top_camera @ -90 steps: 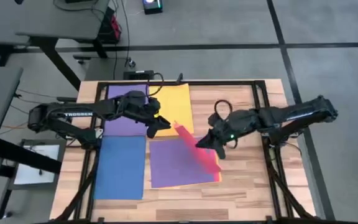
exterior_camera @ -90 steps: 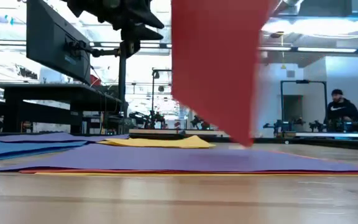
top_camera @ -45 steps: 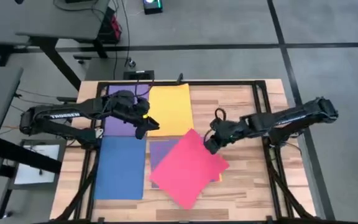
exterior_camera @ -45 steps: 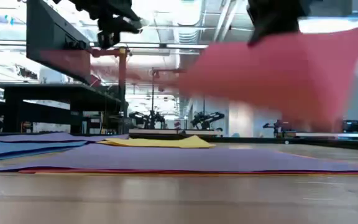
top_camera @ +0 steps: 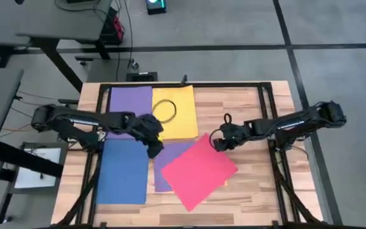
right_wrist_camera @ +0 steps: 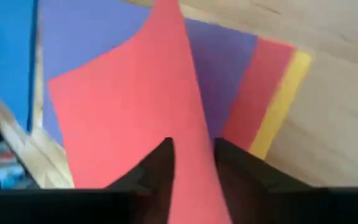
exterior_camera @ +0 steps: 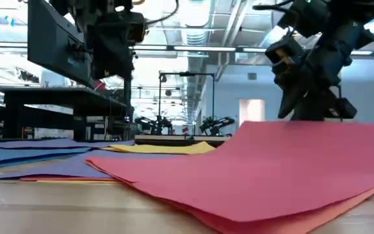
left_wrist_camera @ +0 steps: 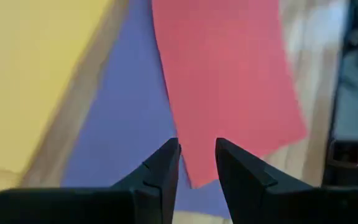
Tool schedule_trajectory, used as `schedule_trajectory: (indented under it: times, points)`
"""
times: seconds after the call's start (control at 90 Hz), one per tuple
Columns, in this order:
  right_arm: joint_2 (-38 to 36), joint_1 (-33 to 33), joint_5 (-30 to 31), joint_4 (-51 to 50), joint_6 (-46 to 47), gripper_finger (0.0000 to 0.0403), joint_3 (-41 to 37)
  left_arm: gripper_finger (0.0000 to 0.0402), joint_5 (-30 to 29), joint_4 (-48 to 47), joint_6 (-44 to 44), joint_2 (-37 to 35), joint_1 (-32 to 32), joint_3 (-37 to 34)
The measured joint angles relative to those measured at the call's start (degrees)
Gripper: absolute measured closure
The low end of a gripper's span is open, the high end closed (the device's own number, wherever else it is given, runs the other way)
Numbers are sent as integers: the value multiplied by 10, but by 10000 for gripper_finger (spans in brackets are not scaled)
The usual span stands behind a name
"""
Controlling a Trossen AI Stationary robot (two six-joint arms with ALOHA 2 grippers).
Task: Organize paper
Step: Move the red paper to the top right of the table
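A red-pink sheet [top_camera: 199, 168] lies askew over a purple sheet [top_camera: 162, 166] and the sheets stacked under it. My right gripper [top_camera: 216, 143] is shut on the red-pink sheet's far right corner. My left gripper [top_camera: 154, 150] hovers open well above the purple sheet, beside the red-pink sheet's left corner, with nothing between its fingers [left_wrist_camera: 166, 168]. On the table lie flat a blue sheet [top_camera: 123, 170] at the near left, another purple sheet [top_camera: 131, 102] at the far left and a yellow sheet [top_camera: 175, 113] beside it. My right gripper pinches the red-pink sheet's far right corner [right_wrist_camera: 188, 134] between its two fingers, a single layer. The fingers slant down from the table's right side. That corner is raised a little [exterior_camera: 304, 123]; the rest slopes down and lies on the stack.
A thin dark cable loop on my left arm is above the yellow sheet. A red edge and a yellow edge [right_wrist_camera: 281, 102] stick out from under the stacked purple sheet. A black frame [top_camera: 269, 108] runs around the work area. Bare wood [top_camera: 246, 191] shows at the near right.
The red-pink sheet, hanging upright from my right gripper a second ago, has swung flat and come down askew onto the purple stack. My right gripper has sunk and tipped, still shut on the corner. My left gripper has gone toward the table's near edge.
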Motion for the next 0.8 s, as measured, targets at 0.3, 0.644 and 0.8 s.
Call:
schedule_trajectory:
  times: [0.3, 0.644, 0.8]
  points:
    - [-18, 18, -28, -5, -192, 182, 58, 311, -55, 45, -114, 95, -156, 0]
    - [17, 34, -28, -4, -218, 184, 64, 311, -81, 128, -214, 208, -209, 0]
    - [32, 41, -27, 0, -218, 184, 64, 311, -90, 128, -228, 214, -206, 1]
